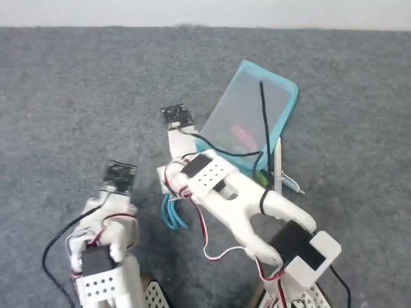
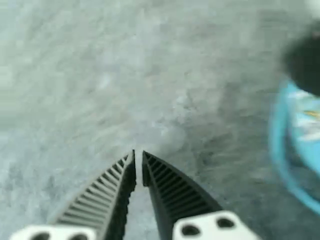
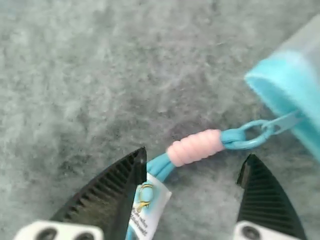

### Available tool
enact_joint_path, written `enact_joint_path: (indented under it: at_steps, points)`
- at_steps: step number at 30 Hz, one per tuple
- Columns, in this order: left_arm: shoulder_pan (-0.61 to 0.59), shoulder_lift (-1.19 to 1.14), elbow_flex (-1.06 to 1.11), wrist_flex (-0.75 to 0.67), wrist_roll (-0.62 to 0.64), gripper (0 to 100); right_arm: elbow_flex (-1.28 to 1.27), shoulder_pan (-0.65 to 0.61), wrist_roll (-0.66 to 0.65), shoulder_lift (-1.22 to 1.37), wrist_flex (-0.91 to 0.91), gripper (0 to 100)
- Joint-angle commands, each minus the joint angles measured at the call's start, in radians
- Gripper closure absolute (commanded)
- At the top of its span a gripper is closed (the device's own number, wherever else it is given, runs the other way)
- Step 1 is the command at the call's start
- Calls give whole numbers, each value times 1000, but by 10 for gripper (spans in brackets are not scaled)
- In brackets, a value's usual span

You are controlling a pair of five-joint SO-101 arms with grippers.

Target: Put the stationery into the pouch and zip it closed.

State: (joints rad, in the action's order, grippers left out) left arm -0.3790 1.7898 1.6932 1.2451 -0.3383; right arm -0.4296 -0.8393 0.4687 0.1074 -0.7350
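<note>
Mostly we lose the pouch point(image 1: 247, 112) at its near corner, which the right arm covers in the high view. The right wrist view cuts it off at the frame edge, and from the left wrist we see only its strap, a blurred teal curve. We cannot tell whether its zip is open. Something pink shows dimly through its frosted, see-through wall, too vague to name. A black cable point(image 1: 264, 119) crosses over it.

The right tool point(image 3: 195, 154) is spread wide, its black ribbed fingers standing either side of the strap point(image 3: 159, 164) without pinching it. Between the tips lies a pink ribbed bead point(image 3: 195, 146) threaded on the teal cord. Just past the bead a teal ring point(image 3: 239, 141) links to the zip pull of the pouch point(image 3: 282, 92), whose padded teal edge lies ahead of one finger. A white tag point(image 3: 146, 202) with a small gold clasp sits against the other finger; we cannot tell if they touch. In the high view the strap point(image 1: 172, 215) pokes out in loops from under the arm.

The left tool point(image 2: 138, 153) is pressed nearly together, only a thin slit between its toothed fingers, above the worktop point(image 2: 100, 75), with the pouch off to one side ahead.

A slim white pen point(image 1: 278, 163) lies outside the pouch, just beside its edge, across the arm from the right tool. The worktop is grey and fuzzy, like felt.
</note>
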Motion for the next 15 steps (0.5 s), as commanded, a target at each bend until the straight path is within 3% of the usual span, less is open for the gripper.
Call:
enact_joint_path:
  at_steps: [1, 15]
  points:
    - [-51, -14, -5, 5, -8, 980, 35, -5, 84, -10, 16, 703]
    - [-48, -14, -5, 5, -8, 980, 130, 18, 273, 130, 15, 703]
